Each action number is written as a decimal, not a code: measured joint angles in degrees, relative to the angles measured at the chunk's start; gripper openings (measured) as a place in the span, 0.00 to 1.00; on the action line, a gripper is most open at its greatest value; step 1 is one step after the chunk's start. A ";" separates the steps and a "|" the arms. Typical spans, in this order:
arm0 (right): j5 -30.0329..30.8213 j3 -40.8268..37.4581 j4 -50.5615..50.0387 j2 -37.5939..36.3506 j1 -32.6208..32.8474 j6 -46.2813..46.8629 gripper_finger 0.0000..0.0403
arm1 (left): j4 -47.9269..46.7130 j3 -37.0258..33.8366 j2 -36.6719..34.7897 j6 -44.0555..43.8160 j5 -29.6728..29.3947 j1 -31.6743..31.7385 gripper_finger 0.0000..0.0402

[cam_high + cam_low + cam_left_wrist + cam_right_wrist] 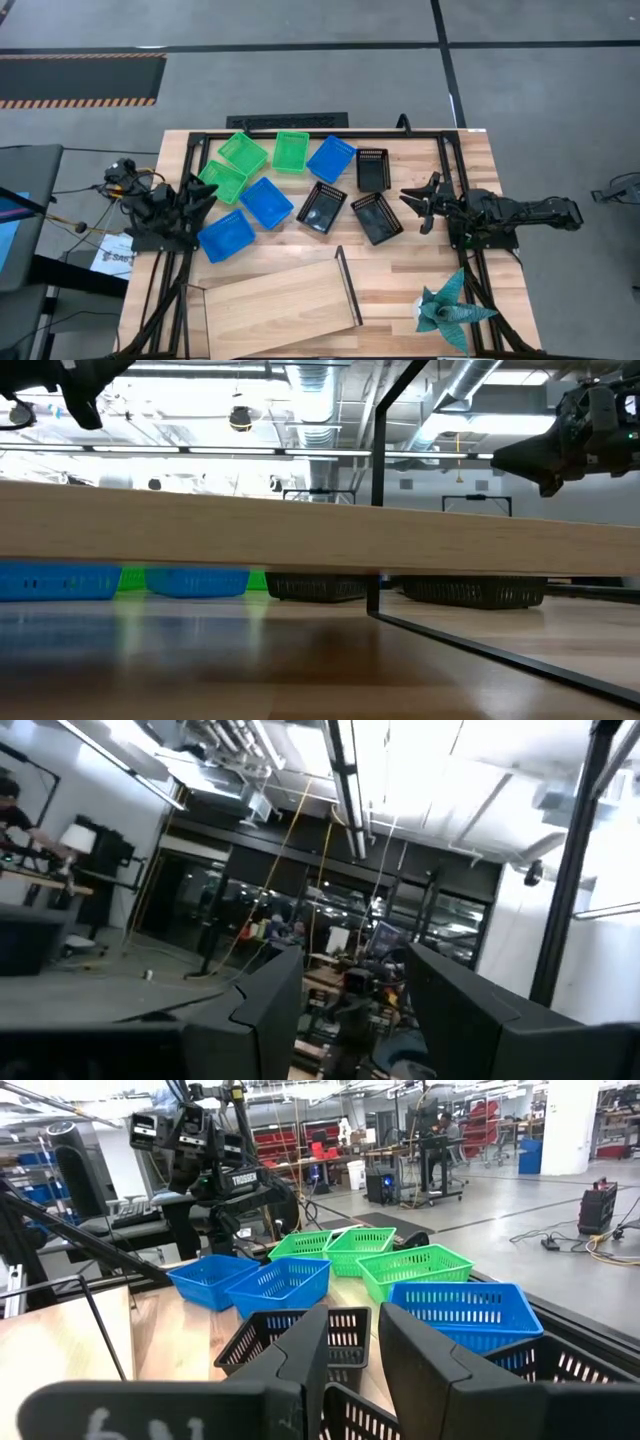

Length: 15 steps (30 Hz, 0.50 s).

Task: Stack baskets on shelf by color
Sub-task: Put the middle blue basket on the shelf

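green baskets point(243, 152): 3 | blue baskets point(267, 202): 3 | black baskets point(322, 207): 3 | left gripper point(203, 192): apart | right gripper point(415, 203): apart

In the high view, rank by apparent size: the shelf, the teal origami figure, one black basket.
1. The shelf, clearly largest.
2. The origami figure.
3. The black basket, though its footprint looks close to the figure's, so that ordering is unsure.

Nine baskets lie on the table: three green baskets point(243, 152), three blue baskets point(267, 202) and three black baskets point(322, 207). There is one shelf point(280, 302) and one teal paper figure point(448, 305). Two arms stand there, one left, one right.
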 joint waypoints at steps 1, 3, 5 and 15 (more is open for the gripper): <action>0.00 0.00 0.00 -0.01 0.00 0.00 0.29 | 0.97 -0.02 0.02 -0.56 1.19 0.23 0.42; 0.00 0.00 0.02 -0.01 0.00 0.01 0.29 | 3.62 0.38 -0.01 -2.56 1.74 0.80 0.42; 0.00 0.00 0.13 0.00 0.00 0.01 0.29 | 1.87 1.69 -0.02 -5.80 -2.32 1.38 0.42; 0.00 0.00 0.77 -0.02 -0.04 0.18 0.29 | -31.91 13.51 7.96 -32.61 -21.01 2.13 0.42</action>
